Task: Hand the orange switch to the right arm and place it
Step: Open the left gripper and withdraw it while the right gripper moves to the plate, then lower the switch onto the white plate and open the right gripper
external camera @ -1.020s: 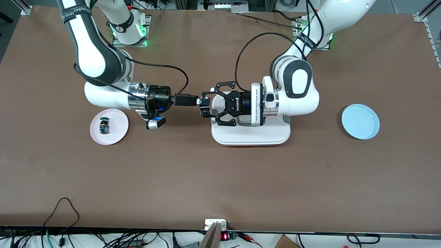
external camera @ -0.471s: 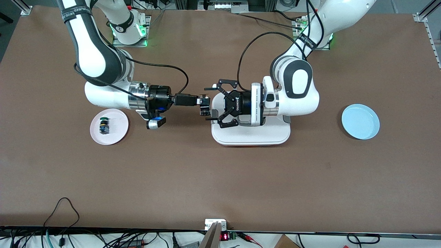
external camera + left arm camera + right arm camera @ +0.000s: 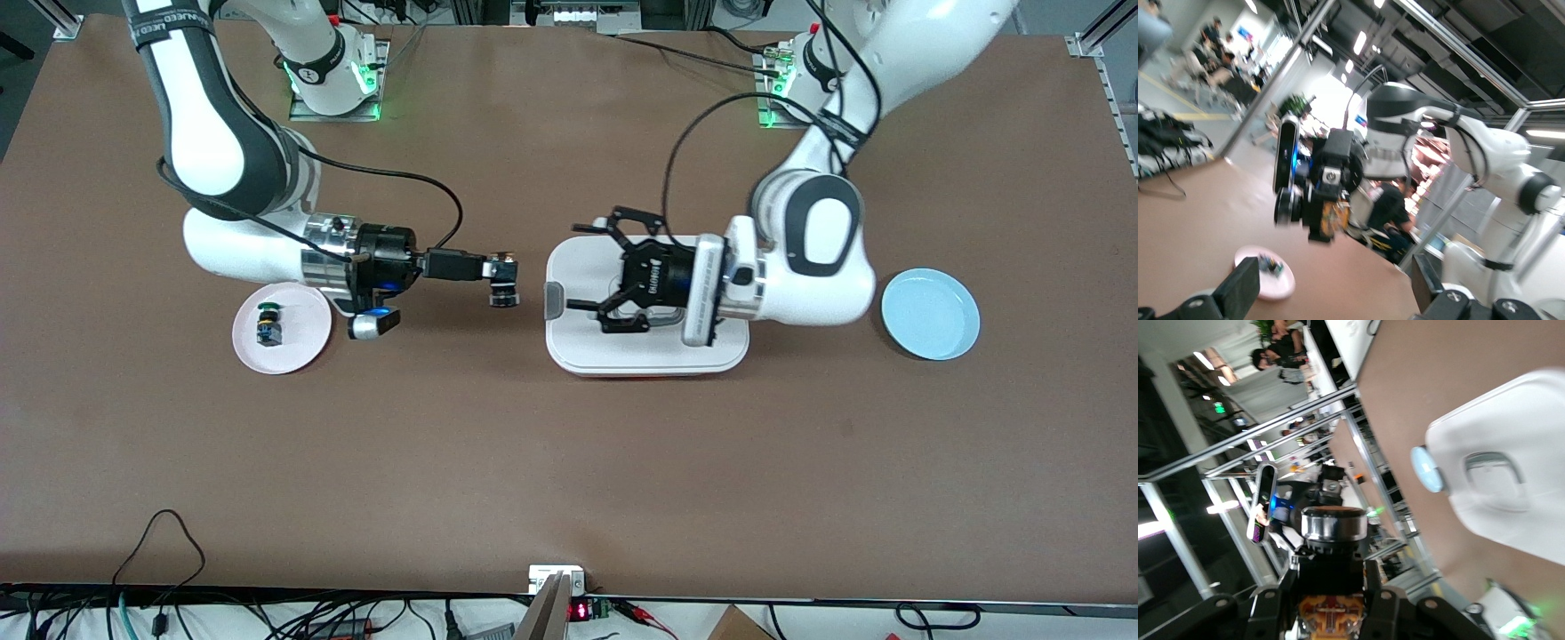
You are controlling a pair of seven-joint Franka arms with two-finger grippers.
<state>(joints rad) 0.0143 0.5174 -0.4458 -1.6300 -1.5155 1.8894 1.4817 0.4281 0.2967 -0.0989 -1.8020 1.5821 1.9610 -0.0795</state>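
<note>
The orange switch [image 3: 503, 290], a small black block with an orange band, is held in my right gripper [image 3: 502, 272] above the bare table, between the pink plate [image 3: 298, 347] and the white tray [image 3: 647, 348]. The right wrist view shows the right gripper [image 3: 1331, 603] shut on the switch [image 3: 1329, 613], with a finger [image 3: 1386, 603] on each side. My left gripper [image 3: 576, 265] is open and empty over the white tray. In the left wrist view the left gripper [image 3: 1331, 288] is wide open, and the switch [image 3: 1333, 217] hangs farther off in the right gripper.
The pink plate holds a green-capped switch [image 3: 267, 324] and also shows in the left wrist view [image 3: 1281, 287]. A light blue plate [image 3: 930, 314] lies toward the left arm's end. The white tray shows in the right wrist view [image 3: 1531, 420].
My left gripper opened, let go of the switch and drew back over the white tray. My right gripper moved toward the pink plate with the switch in it.
</note>
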